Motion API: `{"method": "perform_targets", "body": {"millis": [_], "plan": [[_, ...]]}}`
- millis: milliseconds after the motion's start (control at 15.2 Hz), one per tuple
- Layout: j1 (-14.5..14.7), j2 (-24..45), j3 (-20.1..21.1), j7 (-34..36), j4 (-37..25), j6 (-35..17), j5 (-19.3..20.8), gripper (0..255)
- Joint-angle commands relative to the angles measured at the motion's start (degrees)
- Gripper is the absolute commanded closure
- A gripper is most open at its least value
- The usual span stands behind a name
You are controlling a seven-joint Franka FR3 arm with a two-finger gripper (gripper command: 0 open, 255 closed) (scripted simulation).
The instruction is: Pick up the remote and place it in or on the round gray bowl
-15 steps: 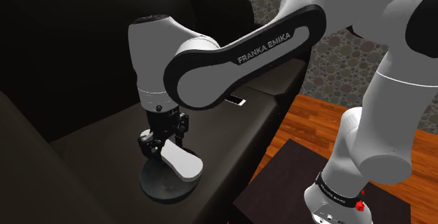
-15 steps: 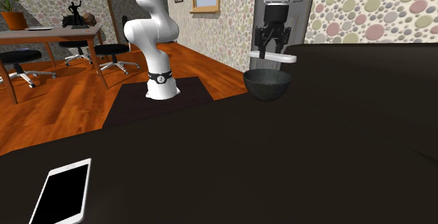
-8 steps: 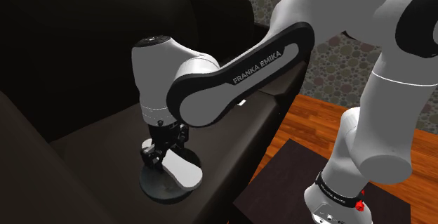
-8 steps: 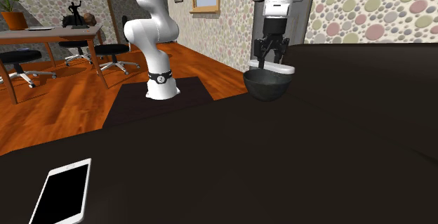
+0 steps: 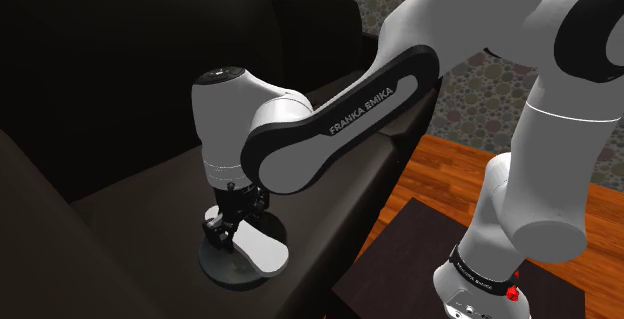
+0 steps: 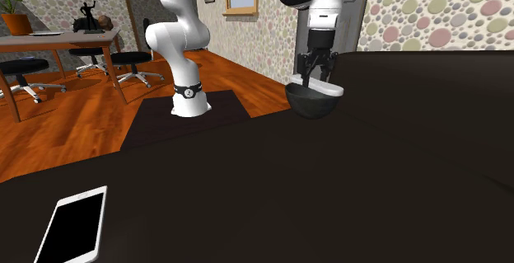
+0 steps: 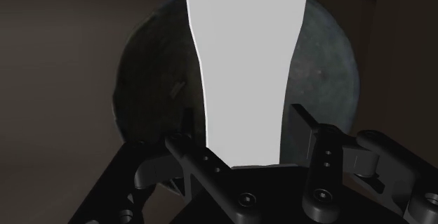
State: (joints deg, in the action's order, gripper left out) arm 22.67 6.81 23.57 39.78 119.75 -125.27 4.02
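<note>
From the shoulder view I see the white arm (image 5: 330, 127) bent down over the dark sofa (image 5: 120, 87), with the hand (image 5: 225, 229) low in the lower left of the frame, right over the round dark grey bowl (image 5: 215, 267) that sits on the seat cushion. The hand is open around one end of the plain white remote (image 5: 262, 249). The remote's broad free end slants toward the lower right across the bowl's rim. A wooden floor (image 5: 460, 167) and a dark mat (image 5: 400, 247) under the robot's base fill the lower right. In the second exterior view I look along the sofa seat (image 6: 329, 187) toward the robot. The bowl (image 6: 313, 103) stands in the upper middle of the frame, and the remote (image 6: 329, 88) lies level across its top, at or just above the rim; I cannot tell which. The hand (image 6: 315, 70) comes straight down onto the remote from above. A smartphone (image 6: 74, 224) with a black screen lies flat on the seat in the lower left corner, well apart from the bowl. In the wrist view the hand (image 7: 243, 112) is open around the narrow end of the remote (image 7: 246, 68), one black finger (image 7: 193, 142) standing clear of each side. The remote widens as it runs away from the hand. The bowl (image 7: 147, 82) lies directly beneath it, its round mottled inside showing on both sides of the white body.
</note>
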Motion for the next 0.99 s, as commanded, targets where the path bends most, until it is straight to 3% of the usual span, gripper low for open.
{"method": "perform_targets", "body": {"millis": [0, 132, 198, 528, 792, 924], "plan": [[0.01, 0.02, 0.00, 0.01, 0.01, -0.04, 0.01, 255], [0.01, 0.02, 0.00, 0.01, 0.01, -0.04, 0.01, 255], [0.01, 0.02, 0.00, 0.01, 0.02, -0.04, 0.00, 0], [0.01, 0.03, 0.00, 0.02, 0.00, -0.04, 0.01, 0], [-0.25, -3.21, 0.19, -1.21, -3.90, 6.80, -1.74, 0], [-0.24, -3.22, 0.19, -1.21, -3.90, 6.80, -1.74, 0]]}}
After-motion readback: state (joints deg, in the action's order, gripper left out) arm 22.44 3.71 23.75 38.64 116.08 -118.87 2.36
